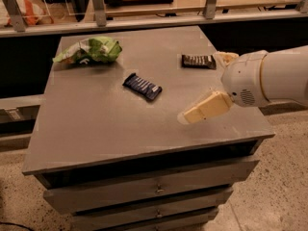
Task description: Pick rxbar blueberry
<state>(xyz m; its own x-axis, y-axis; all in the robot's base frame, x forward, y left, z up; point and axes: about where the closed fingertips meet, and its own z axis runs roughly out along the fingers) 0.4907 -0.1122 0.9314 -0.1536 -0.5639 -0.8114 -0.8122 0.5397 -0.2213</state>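
The rxbar blueberry (pixel 142 86), a flat navy-blue bar with pale stripes, lies at an angle near the middle of the grey cabinet top (pixel 106 124). My gripper (pixel 202 86) reaches in from the right on a white arm (pixel 269 78), over the right part of the top. It is to the right of the bar and apart from it. Its cream fingers (pixel 206 108) stand wide apart and hold nothing.
A brownish-black bar (pixel 198 61) lies at the back right, just left of my upper finger. A green-and-white snack bag (pixel 89 51) lies at the back left. Drawers (pixel 154 189) front the cabinet. A railing with metal posts (pixel 98 6) runs behind.
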